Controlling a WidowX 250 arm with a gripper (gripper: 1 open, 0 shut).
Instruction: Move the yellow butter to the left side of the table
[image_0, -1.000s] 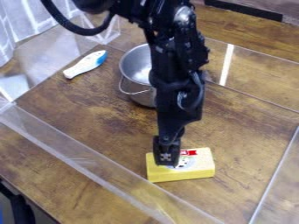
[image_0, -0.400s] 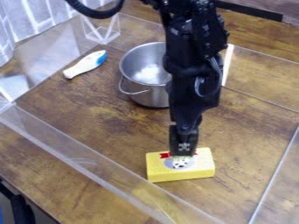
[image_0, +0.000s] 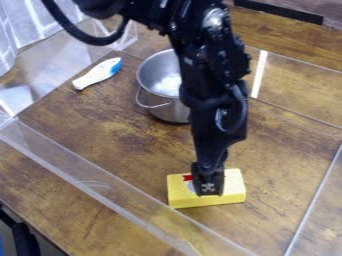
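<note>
Brown wood grain covers the table (image_0: 80, 130), which is fenced by clear plastic walls; a steel pot (image_0: 160, 85) sits toward the back and a white-and-blue item (image_0: 96, 73) lies off to its left. Near the front right edge rests the yellow butter (image_0: 214, 189), a small flat box lying label-up. Directly above it the gripper (image_0: 206, 180) points straight down with its jaws closed or nearly closed, the tips low over the box's top face and holding nothing; whether they touch it cannot be made out. The box looks light and fairly stiff, probably cardboard with a smooth printed skin that could slip under a shallow pinch. Its low height leaves little side wall, so the surest hold would seem to be across the shorter width, near the middle, with the fingers sunk almost to the wood.
</note>
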